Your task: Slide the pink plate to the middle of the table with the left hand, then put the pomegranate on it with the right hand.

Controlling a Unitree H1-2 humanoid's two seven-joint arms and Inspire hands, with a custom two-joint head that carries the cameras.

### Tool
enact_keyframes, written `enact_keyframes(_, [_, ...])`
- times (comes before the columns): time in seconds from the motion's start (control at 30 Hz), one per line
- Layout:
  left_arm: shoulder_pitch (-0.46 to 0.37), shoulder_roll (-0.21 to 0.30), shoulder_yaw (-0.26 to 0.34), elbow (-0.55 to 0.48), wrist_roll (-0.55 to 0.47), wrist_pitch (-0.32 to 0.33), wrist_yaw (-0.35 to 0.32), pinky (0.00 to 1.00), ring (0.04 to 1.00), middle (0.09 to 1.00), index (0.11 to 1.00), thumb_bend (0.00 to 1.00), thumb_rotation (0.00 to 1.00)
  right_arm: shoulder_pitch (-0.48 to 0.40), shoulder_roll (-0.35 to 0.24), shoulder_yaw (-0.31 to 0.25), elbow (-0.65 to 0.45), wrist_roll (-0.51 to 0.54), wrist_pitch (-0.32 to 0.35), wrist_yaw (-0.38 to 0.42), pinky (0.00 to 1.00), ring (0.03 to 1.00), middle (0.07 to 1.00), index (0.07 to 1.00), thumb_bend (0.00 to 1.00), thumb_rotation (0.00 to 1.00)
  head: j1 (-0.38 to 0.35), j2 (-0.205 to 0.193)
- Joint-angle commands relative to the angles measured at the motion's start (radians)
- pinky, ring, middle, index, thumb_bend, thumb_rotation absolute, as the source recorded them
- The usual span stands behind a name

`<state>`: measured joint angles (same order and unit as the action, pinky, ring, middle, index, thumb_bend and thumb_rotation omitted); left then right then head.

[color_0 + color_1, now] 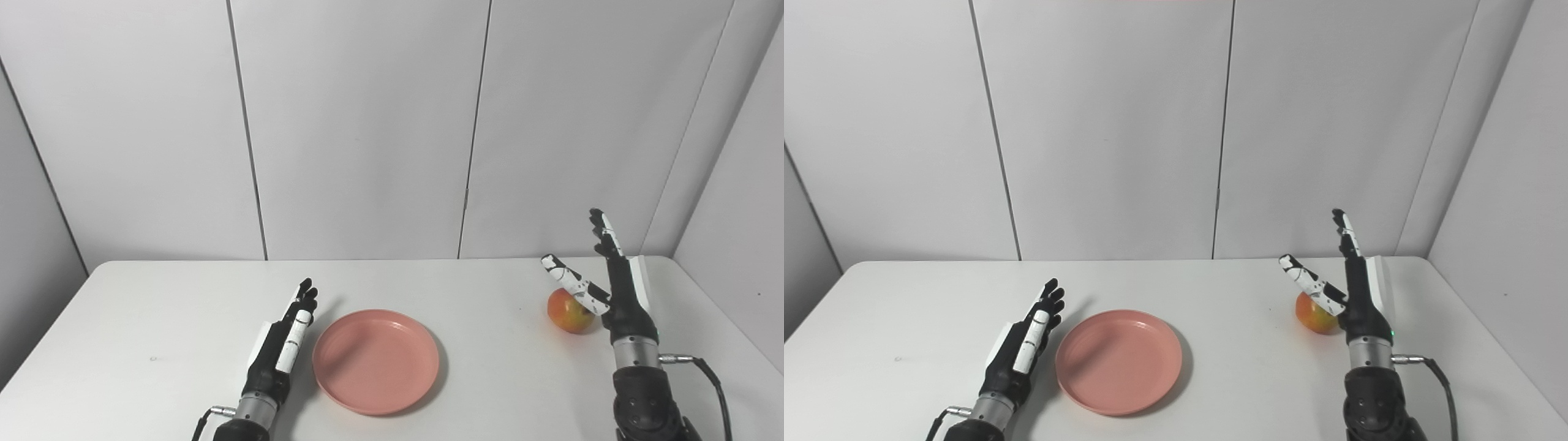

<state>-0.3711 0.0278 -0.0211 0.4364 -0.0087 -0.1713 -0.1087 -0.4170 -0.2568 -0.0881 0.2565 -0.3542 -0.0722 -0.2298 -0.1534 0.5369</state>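
Observation:
A pink plate lies flat on the white table, near the middle and toward the front. My left hand rests just to the plate's left edge, open, fingers stretched out and pointing away from me. A red-and-yellow pomegranate sits on the table at the right. My right hand is raised beside and above it, open, fingers pointing up and thumb spread out over the fruit. Nothing is held in either hand.
Grey wall panels close off the back of the table and angle in along the right side. The table's right edge runs close past my right arm. A cable hangs off the right wrist.

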Motion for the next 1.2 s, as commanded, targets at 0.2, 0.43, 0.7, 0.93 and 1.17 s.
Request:
enact_keyframes(0.2, [0.004,0.015,0.011,0.027,-0.025,-0.011,-0.021,0.99,0.988,0.989,0.983,0.63,1.0,-0.064,-0.038,0.002,0.015,-0.058,0.061,-0.029,0.82,0.892,0.911,0.91,0.77,0.45,-0.012,0.0])
enact_keyframes(0.43, [0.007,0.015,0.012,0.018,-0.035,0.002,-0.026,0.99,0.991,0.991,0.985,0.62,1.0,-0.079,-0.059,0.027,0.09,-0.102,0.092,-0.027,0.78,0.869,0.901,0.897,0.8,0.41,-0.02,-0.002])
enact_keyframes(0.7, [0.012,0.012,0.016,0.009,-0.045,0.007,-0.027,0.98,0.988,0.99,0.984,0.61,1.0,-0.088,-0.072,0.049,0.131,-0.09,0.172,0.025,0.76,0.866,0.899,0.888,0.85,0.35,-0.018,-0.001])
enact_keyframes(0.93, [0.016,0.013,0.015,-0.002,-0.042,0.015,-0.026,0.98,0.986,0.988,0.983,0.61,1.0,-0.086,-0.077,0.063,0.149,-0.086,0.201,0.047,0.76,0.867,0.905,0.888,0.87,0.29,-0.018,0.001])
enact_keyframes(1.17, [0.018,0.011,0.018,-0.003,-0.051,0.009,-0.034,0.98,0.982,0.988,0.983,0.6,1.0,-0.086,-0.076,0.077,0.176,-0.094,0.209,0.034,0.72,0.85,0.901,0.881,0.85,0.24,-0.017,-0.001])
